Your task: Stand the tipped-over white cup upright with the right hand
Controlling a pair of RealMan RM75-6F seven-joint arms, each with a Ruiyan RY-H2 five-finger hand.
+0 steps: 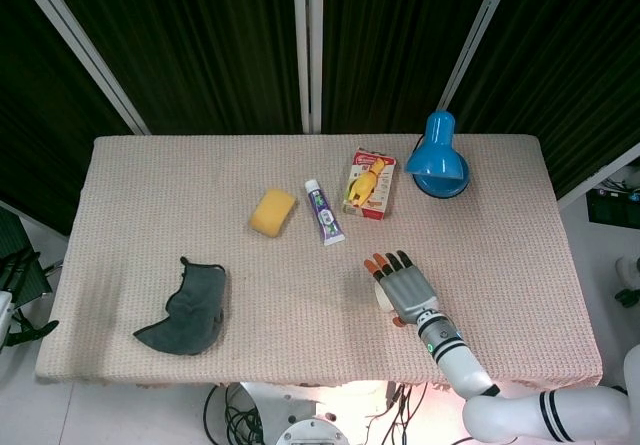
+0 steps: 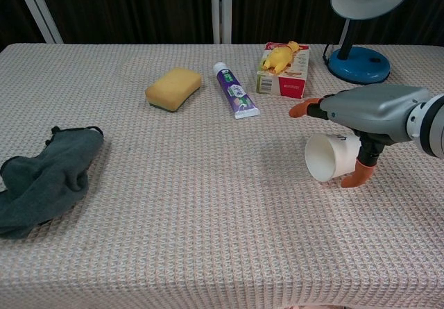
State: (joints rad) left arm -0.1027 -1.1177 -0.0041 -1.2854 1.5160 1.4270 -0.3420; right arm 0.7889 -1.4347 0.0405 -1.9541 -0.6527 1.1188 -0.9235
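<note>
White paper cup (image 2: 331, 156) lies tipped on its side on the desk (image 2: 208, 219), directly beneath our right robot hand (image 2: 368, 114). In the chest view its open mouth faces away from the wrist, toward the side where the fingertips (image 2: 300, 107) reach, and its base is hidden under the palm. We read the cup's long axis as running largely across the line of our forearm.

From the head view the right robot hand (image 1: 408, 290) covers nearly all of the cup (image 1: 382, 296); only a sliver of white rim shows just past the edge of the palm. The fingers are spread flat over the top and the thumb (image 2: 357, 176) curls down beside the cup's near wall. We cannot tell whether any of them actually touches the cup, so we judge it as open and poised over the cup, not holding it.

Our left robot hand (image 1: 12, 310) hangs off the left edge of the desk, well apart from the cup, with its fingers apart and nothing in them; the right one is plainly the nearer.

To stand the cup up, we judge the fingers must close around its wall and swing the mouth upward.
</note>
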